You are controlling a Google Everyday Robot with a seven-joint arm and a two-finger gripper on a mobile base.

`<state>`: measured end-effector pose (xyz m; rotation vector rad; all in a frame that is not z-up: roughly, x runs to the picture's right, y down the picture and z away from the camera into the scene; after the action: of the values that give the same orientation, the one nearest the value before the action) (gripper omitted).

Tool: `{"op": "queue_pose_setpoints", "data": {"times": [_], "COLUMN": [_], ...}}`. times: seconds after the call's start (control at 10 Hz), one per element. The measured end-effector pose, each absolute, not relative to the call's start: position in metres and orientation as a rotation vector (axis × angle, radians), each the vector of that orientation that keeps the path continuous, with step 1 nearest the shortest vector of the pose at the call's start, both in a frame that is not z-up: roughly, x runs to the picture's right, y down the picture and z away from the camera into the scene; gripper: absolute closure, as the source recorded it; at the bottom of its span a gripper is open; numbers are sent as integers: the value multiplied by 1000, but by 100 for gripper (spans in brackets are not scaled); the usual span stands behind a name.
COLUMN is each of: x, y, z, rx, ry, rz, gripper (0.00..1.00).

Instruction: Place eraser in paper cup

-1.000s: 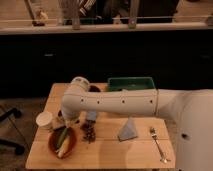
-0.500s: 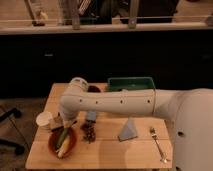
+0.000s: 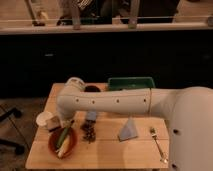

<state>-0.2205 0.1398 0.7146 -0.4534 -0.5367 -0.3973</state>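
Hovering just beside the paper cup (image 3: 46, 120), gripper (image 3: 64, 124) above the orange bowl (image 3: 52, 145), closed.

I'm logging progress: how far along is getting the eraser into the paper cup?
Done: the approach looks made, as the gripper hangs low right beside the cup, over the far edge of the orange bowl. In hand: the gripper carries a brown block with a black edge, likely the eraser. Left: no eraser shows in the cup, so the drop itself seems not yet done.
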Motion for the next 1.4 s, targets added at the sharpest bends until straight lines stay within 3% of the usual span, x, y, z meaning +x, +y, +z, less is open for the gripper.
{"op": "queue_pose_setpoints", "data": {"times": [0.5, 1.4], "x": [-230, -297], "y": [125, 120], "z": [701, 703], "rx": [-435, -557], "ry": [-549, -590], "rz": [-569, -935], "gripper": [97, 97]}}
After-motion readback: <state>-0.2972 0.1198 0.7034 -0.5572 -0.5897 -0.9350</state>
